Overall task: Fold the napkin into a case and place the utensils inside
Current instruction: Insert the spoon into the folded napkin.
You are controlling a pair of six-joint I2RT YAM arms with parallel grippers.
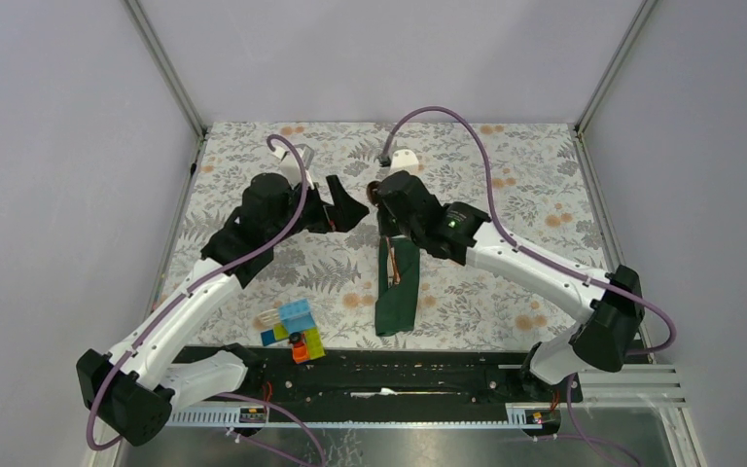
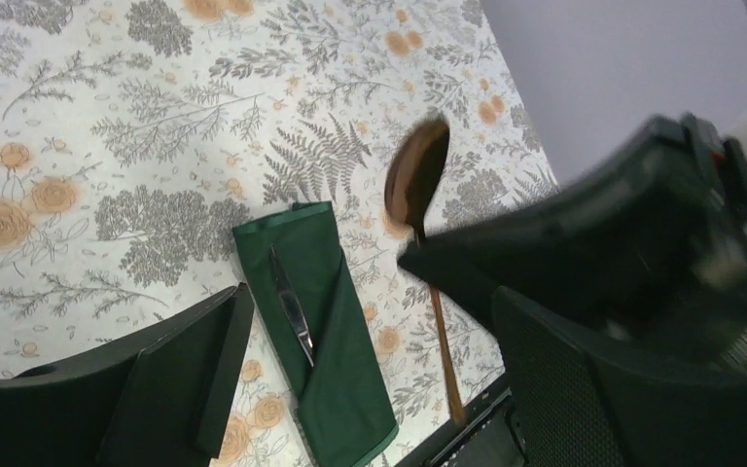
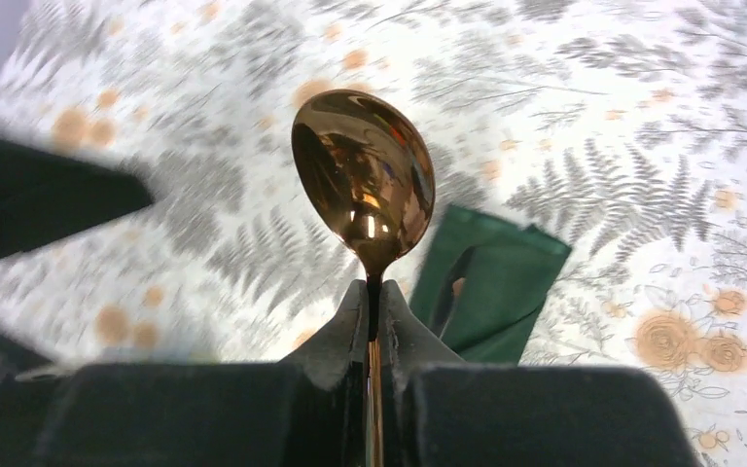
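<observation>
- Lying flat on the table (image 1: pixel 506 185), the napkin (image 1: pixel 396 287) is already folded into a long, thin case. It sits near the middle, and one end reaches close to the near edge.
- A silver utensil (image 2: pixel 292 306) is tucked into the pocket of the case, with part of it poking out.
- So I think the folding is done and one utensil is in. The copper spoon (image 3: pixel 365 180) is not in yet, so that is the job left to do.
- The spoon is up in the air, over the far end of the case, and does not touch the cloth. Its round bowl points up and away.
- The right pincer (image 3: pixel 372 321) is pressed together on the thin neck of the spoon, just under the bowl.
- The case lies below and a little to the side of that pincer, toward the near edge.
- The left pincer (image 1: pixel 350 212) is spread wide and holds nothing. The spoon passes just beside one of its fingers. I cannot tell if they touch.
- Some colourful blocks (image 1: pixel 295 331) sit by the near edge, left of the case and apart from it.
</observation>
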